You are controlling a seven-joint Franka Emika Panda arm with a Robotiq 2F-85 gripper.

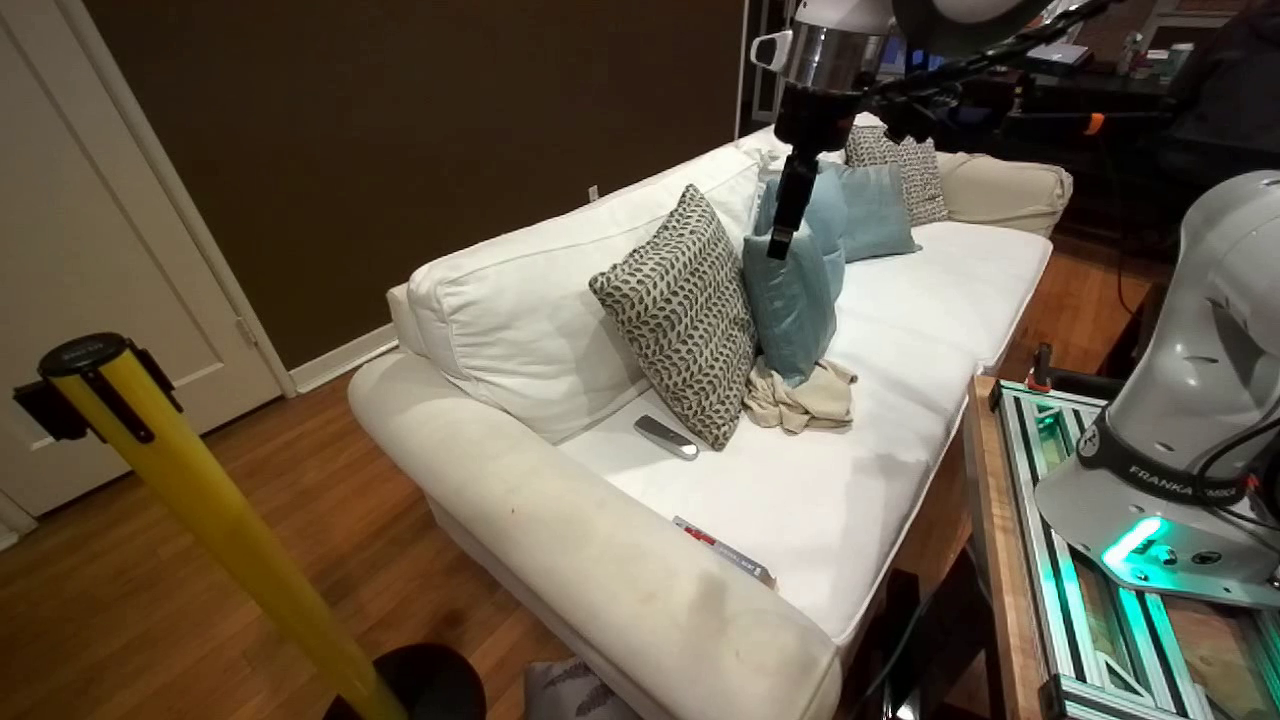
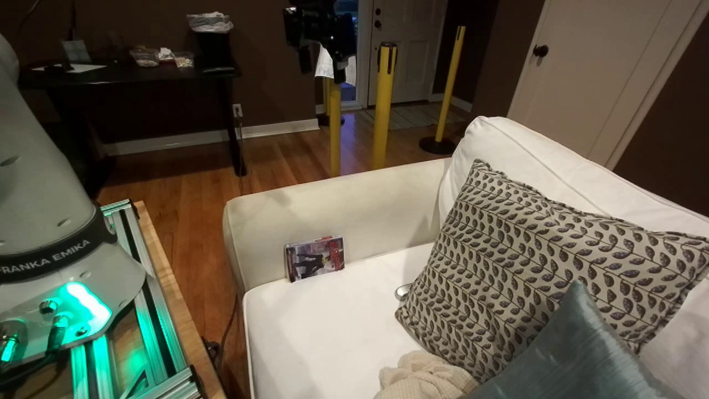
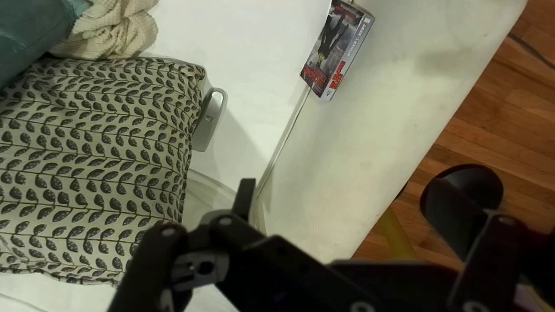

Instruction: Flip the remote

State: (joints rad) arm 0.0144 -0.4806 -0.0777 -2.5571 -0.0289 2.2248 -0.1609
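Note:
The remote (image 1: pixel 666 437) is a slim grey bar with a shiny silver end. It lies flat on the white sofa seat beside the patterned cushion. In the wrist view the remote (image 3: pixel 210 120) shows a pale grey face, and the cushion edge covers part of its side. In an exterior view only the silver end of the remote (image 2: pixel 402 291) shows past the cushion. My gripper (image 3: pixel 349 190) is open and empty in the wrist view, its fingers far apart. The gripper (image 2: pixel 322 67) hangs high above the sofa, well apart from the remote.
The patterned cushion (image 1: pixel 685 310) leans on the backrest beside the remote. A blue cushion (image 1: pixel 790 300) and a beige cloth (image 1: pixel 805 395) lie further along. A book (image 2: pixel 316 259) stands against the sofa armrest (image 2: pixel 343 205). A yellow post (image 1: pixel 215 500) stands outside the armrest.

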